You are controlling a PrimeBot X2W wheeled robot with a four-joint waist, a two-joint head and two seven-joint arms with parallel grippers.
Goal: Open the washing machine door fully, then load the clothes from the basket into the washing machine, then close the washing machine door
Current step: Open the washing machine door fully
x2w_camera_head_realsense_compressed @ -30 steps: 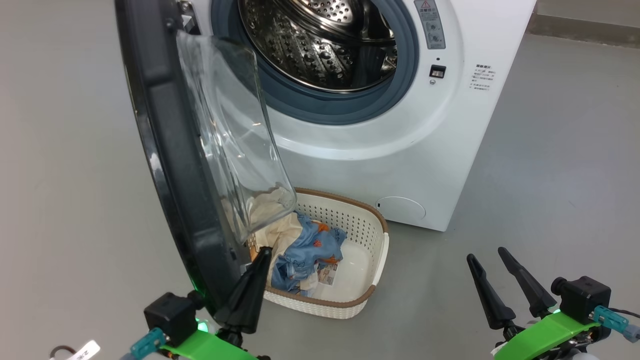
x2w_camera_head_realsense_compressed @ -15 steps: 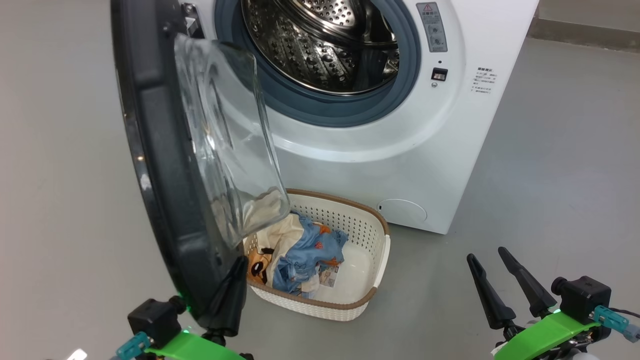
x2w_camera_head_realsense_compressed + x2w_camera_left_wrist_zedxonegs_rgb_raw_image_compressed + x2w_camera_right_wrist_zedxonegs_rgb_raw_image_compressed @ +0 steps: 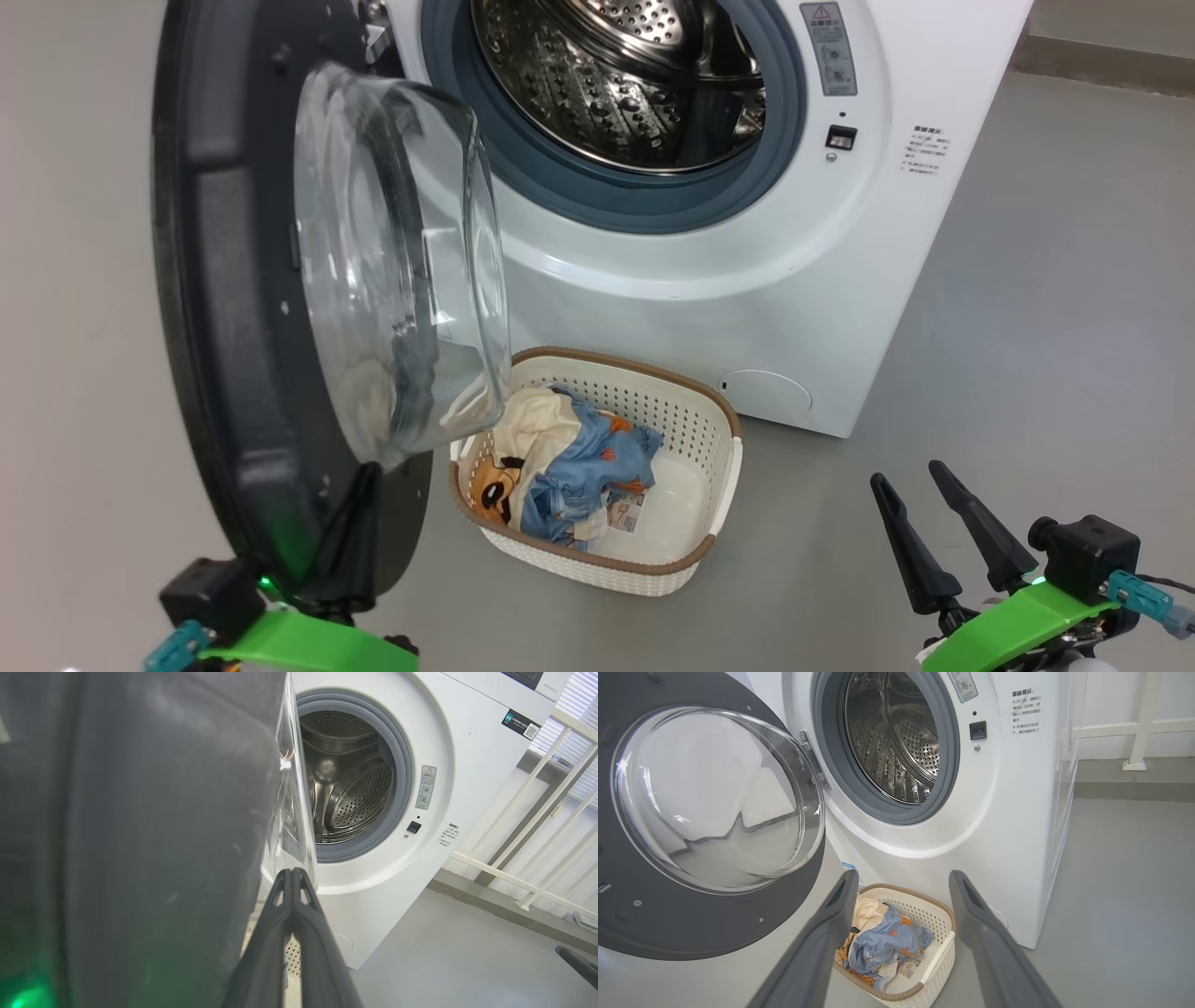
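The washing machine (image 3: 747,280) stands with its steel drum (image 3: 635,75) exposed. The washing machine door (image 3: 233,308) hangs swung out to the left, its glass bulge facing the drum. My left gripper (image 3: 367,474) is shut, its fingers lying against the lower inner face of the door (image 3: 140,835); the joined tips (image 3: 292,872) show in the left wrist view. The basket (image 3: 721,415) sits on the floor below the opening, holding the clothes: a light blue piece (image 3: 588,457) and a cream one (image 3: 527,425). My right gripper (image 3: 906,476) hovers open, right of the basket (image 3: 941,956), and is empty (image 3: 903,877).
Grey floor (image 3: 1027,327) spreads to the right of the machine. A white railing (image 3: 537,812) runs along the wall beyond the machine's right side. The open door (image 3: 714,933) overhangs the basket's left end.
The door has swung further out to the left, with my shut left gripper moving left against it. More of the clothes now show. The right gripper has held still.
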